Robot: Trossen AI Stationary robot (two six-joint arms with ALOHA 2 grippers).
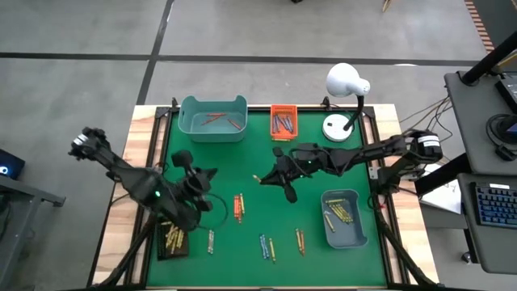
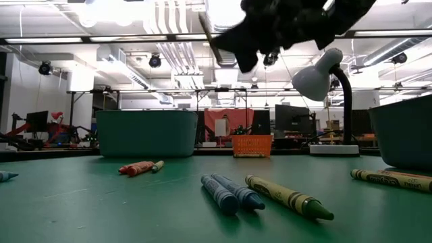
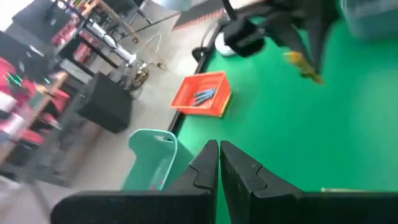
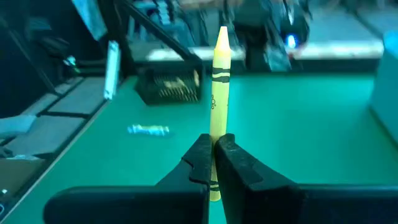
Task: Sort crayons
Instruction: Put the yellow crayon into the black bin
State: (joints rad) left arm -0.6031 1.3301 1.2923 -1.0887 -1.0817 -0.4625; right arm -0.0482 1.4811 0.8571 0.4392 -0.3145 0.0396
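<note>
We saw a green table mat [image 1: 307, 153] from above, with two dark robot arms over it. The right gripper [image 4: 214, 163] hung above the middle of the mat, its fingers clamped on a yellow crayon [image 4: 217, 93] that stood straight out past the fingertips. In the overhead picture this crayon showed as a pale sliver [image 1: 256, 178] at the gripper's tip. We judged it was raised clear of the mat so it could be passed to the left gripper. The blue-grey bin [image 1: 360, 234] near the right front corner already held yellow crayons.

The left gripper [image 3: 219, 163] waited over the left side of the mat with its fingers pressed together on nothing.

Other crayons looked grouped by colour. A teal bin [image 1: 187, 128] at the back held red ones, a small orange basket [image 1: 283, 132] beside it held blue-grey ones, and a black tray [image 1: 160, 249] at the front left held gold ones. Loose crayons [image 1: 239, 205] remained on the mat near its middle and front, among them two blue ones [image 2: 229, 192] lying beside a yellow-green one [image 2: 287, 196]. A white desk lamp [image 1: 346, 82] stood at the back right.

The held crayon's wrapper carried dark bands and small marks, but we could not read any brand or wording.
</note>
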